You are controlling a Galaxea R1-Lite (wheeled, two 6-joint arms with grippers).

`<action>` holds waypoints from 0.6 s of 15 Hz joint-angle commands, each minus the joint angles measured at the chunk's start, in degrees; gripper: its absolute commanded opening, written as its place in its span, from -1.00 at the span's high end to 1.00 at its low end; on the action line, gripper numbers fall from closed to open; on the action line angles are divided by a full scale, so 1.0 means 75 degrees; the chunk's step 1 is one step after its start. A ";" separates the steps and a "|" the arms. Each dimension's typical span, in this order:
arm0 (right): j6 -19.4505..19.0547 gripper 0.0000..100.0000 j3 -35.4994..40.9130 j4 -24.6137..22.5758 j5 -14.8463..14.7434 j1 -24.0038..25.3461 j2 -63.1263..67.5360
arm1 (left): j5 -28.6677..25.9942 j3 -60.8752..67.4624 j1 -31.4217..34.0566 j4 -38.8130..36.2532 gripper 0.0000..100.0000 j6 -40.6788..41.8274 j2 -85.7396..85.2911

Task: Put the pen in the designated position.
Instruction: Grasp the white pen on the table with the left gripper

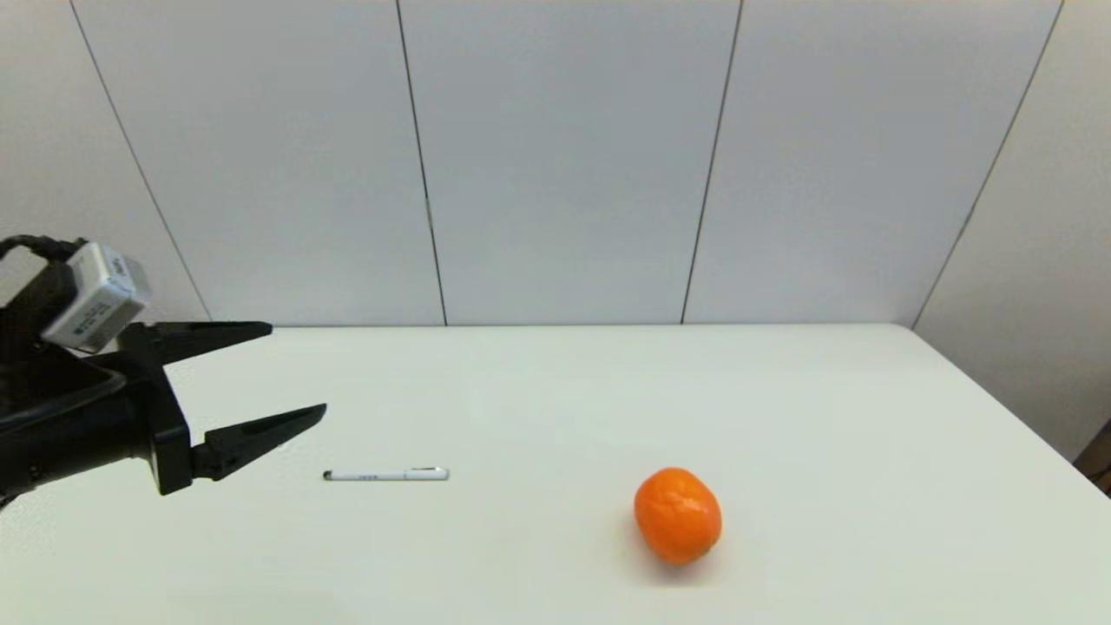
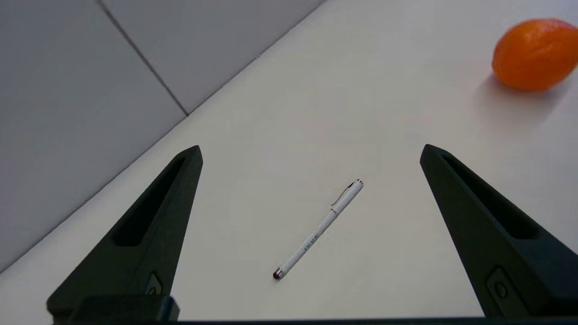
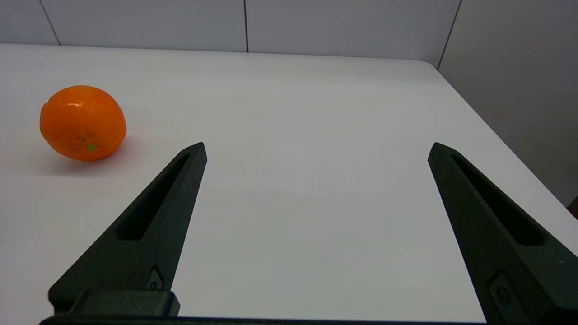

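The pen (image 1: 386, 474) lies flat on the white table (image 1: 555, 391), just ahead of the left gripper (image 1: 298, 368) and a little to the near side of its fingertips. Its long axis runs across the robot's front, roughly in line with the direction the gripper's fingers point. The small black tip is the end nearer the gripper; the silvery clip end faces away from it, toward the orange fruit (image 1: 678, 516). In the left wrist view the pen (image 2: 317, 229) sits between the two black fingers (image 2: 149, 225), farther from the camera than their tips and apart from both, with the clip end angled off toward the fruit (image 2: 533, 53).

Left gripper: spread wide, holding nothing, raised above the tabletop at the left side of the table, fingers reaching inward toward the pen.

Right gripper (image 3: 316, 149): out of the head view; its own wrist view shows the fingers (image 3: 140, 230) spread wide and empty over bare tabletop, with the orange fruit (image 3: 83, 122) off to its left and well clear of the fingertips.

Obstructions: the fruit is the only other object on the table. It rests well beyond the pen's clip end, apart from the pen, and does not lie between the left gripper and the pen.
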 commanded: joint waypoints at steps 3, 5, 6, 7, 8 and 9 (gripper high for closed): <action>-0.0004 -1.00 0.0105 -0.0003 0.0006 0.0000 0.0010 | -0.1144 -0.0020 0.0020 -0.0205 -1.00 0.1895 0.2105; -0.0004 -1.00 0.0105 -0.0003 0.0006 0.0000 0.0010 | -0.1191 -0.0043 0.0031 -0.0240 -1.00 0.2317 0.2456; -0.0004 -1.00 0.0105 -0.0003 0.0006 0.0000 0.0010 | -0.1390 -0.0160 0.0031 -0.0228 -1.00 0.2680 0.2796; -0.0004 -1.00 0.0105 -0.0003 0.0006 0.0000 0.0010 | -0.1507 -0.0289 0.0031 -0.0240 -1.00 0.3043 0.3077; -0.0004 -1.00 0.0105 -0.0003 0.0006 0.0000 0.0010 | -0.1636 -0.0442 0.0031 -0.0217 -1.00 0.3313 0.3323; -0.0004 -1.00 0.0105 -0.0003 0.0006 0.0000 0.0010 | -0.1824 -0.0594 0.0020 -0.0193 -1.00 0.3489 0.3581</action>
